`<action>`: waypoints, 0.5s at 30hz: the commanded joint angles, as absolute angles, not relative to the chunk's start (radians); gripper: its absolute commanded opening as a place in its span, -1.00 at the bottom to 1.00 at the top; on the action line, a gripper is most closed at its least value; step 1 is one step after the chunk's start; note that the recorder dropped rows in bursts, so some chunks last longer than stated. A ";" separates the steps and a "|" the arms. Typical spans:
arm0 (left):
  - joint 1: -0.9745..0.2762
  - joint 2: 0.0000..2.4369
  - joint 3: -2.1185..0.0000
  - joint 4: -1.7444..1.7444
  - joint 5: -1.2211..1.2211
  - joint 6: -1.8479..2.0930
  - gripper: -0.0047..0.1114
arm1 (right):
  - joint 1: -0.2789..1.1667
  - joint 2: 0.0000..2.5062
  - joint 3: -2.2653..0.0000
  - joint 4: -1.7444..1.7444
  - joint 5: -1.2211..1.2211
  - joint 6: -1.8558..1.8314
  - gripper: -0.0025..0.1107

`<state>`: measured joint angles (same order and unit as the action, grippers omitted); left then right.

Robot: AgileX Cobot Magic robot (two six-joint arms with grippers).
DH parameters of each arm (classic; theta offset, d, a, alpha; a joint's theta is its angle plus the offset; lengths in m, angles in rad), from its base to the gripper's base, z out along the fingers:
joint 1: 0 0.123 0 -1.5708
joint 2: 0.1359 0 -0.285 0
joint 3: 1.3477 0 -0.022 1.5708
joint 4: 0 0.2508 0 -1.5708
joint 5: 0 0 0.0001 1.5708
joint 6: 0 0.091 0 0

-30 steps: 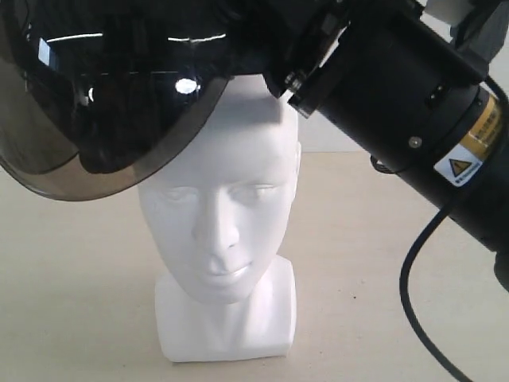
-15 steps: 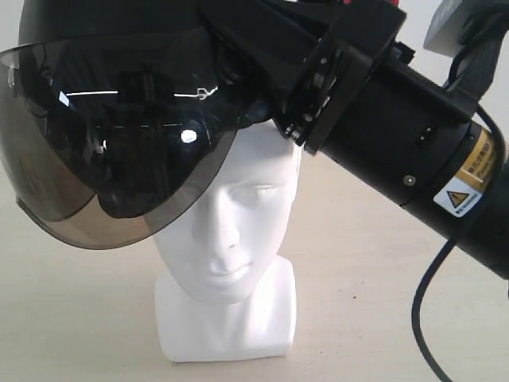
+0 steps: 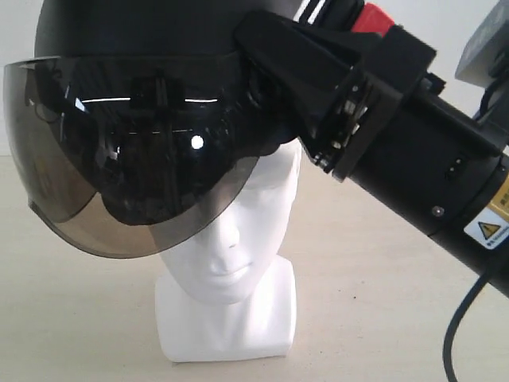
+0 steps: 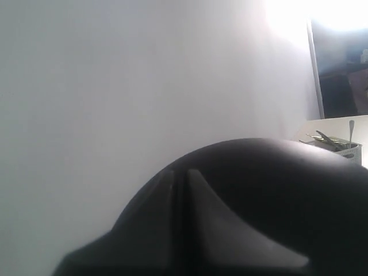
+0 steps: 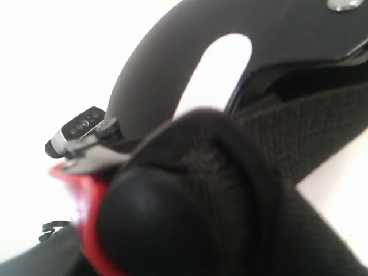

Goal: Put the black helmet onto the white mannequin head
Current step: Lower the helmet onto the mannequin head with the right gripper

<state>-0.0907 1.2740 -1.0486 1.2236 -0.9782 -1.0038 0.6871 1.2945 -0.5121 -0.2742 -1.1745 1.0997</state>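
In the exterior view, the black helmet [image 3: 135, 32] sits tilted over the crown of the white mannequin head [image 3: 231, 263]. Its smoky visor [image 3: 119, 183] hangs in front of the forehead and eyes, so only the nose, mouth, chin and blocky neck base show clearly. Whether the shell rests on the head or hangs just above it cannot be told. The head stands upright on a pale table [image 3: 382, 302]. The right gripper [image 3: 258, 60] reaches in from the right, and its 2 black fingers pinch the helmet's side edge just above the mannequin's temple. Behind it, the thick black arm carries a yellow warning label [image 3: 489, 231], and a cable [image 3: 457, 334] hangs below it.

In the left wrist view, a dark, blurred, rounded mass [image 4: 241, 213] fills the lower part against a plain white wall [image 4: 115, 86]. It cannot be told whether this is the left gripper or the helmet, so the state of those fingers cannot be told either. A small container [image 4: 339, 146] holding utensils stands far off at the edge.

The right wrist view is very close and blurred. It shows a black woven strap [image 5: 299, 132], the helmet's glossy black edge with a bright gap in it, a metal buckle [image 5: 80, 135] and a red part [image 5: 86, 224] just beside the strap.
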 commanded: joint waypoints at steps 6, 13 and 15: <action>-0.090 1.327 -1.054 1.223 -1.085 -1.008 -0.84 | 0.679 1.266 -0.462 -0.169 -1.221 1.025 -0.96; -0.095 1.339 -1.054 1.225 -1.100 -1.008 -0.84 | 0.679 1.266 -0.413 -0.093 -1.221 0.986 -0.96; -0.095 1.339 -1.054 1.231 -1.102 -1.008 -0.84 | 0.679 1.266 -0.398 -0.086 -1.221 0.978 -0.96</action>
<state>-0.0907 1.3353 -1.0509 1.2183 -1.0919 -1.0038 0.6890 1.2855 -0.4338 -0.1966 -1.2094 1.0385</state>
